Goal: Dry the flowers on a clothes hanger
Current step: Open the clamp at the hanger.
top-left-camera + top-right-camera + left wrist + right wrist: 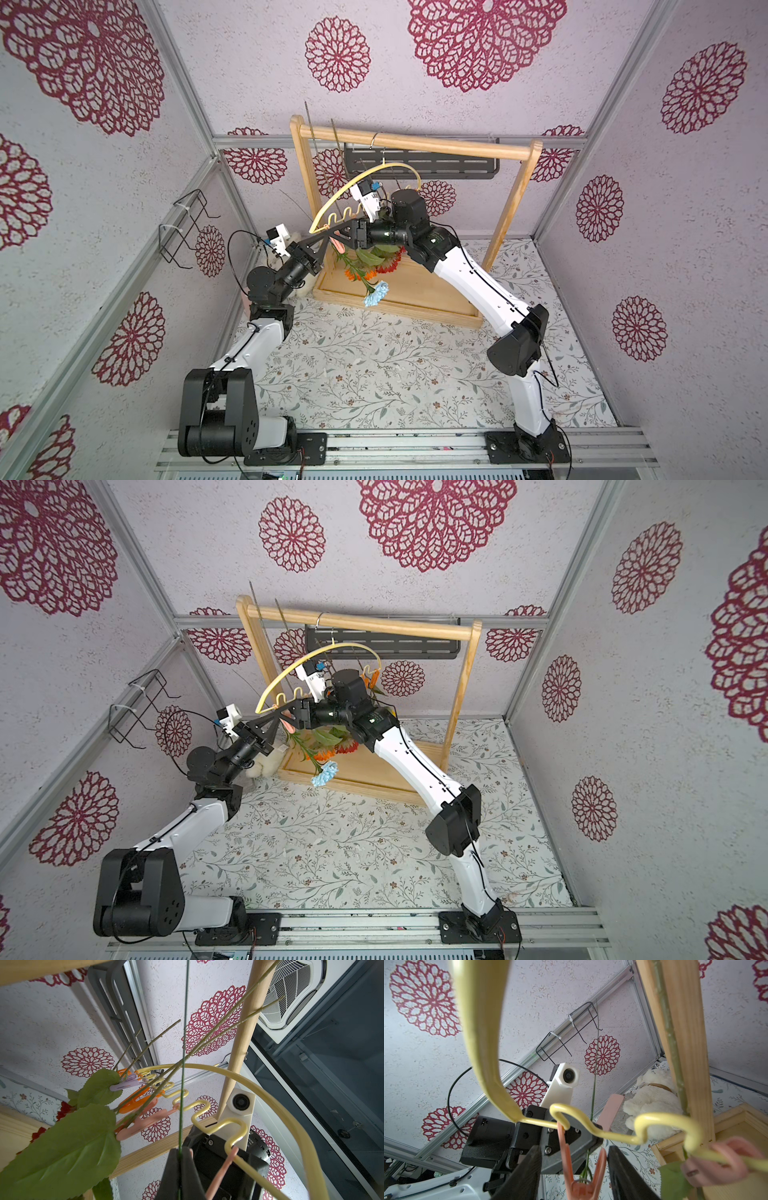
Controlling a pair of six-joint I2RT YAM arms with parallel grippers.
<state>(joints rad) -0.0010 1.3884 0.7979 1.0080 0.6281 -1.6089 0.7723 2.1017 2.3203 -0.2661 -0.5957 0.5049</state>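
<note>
Bright, even, soft light; faint shadows. Both top views bow at edges. Clothes hanger [477, 1047] blurred close to right wrist lens.

Pretty clearly a robotics lab cell dressed up to look homey. The walls are white textured panels with maroon flower prints [270, 62] slotted into bare aluminium frame posts [183, 83]. A leaf-patterned table cover [374, 374] hides the bench, and two white-and-black robot arms [469, 266] are bolted to a slotted aluminium rail [415, 446] along the near edge. The left wrist view also catches a white ceiling air-conditioner cassette [291, 991] and a dark glass partition [342, 1084].
</note>
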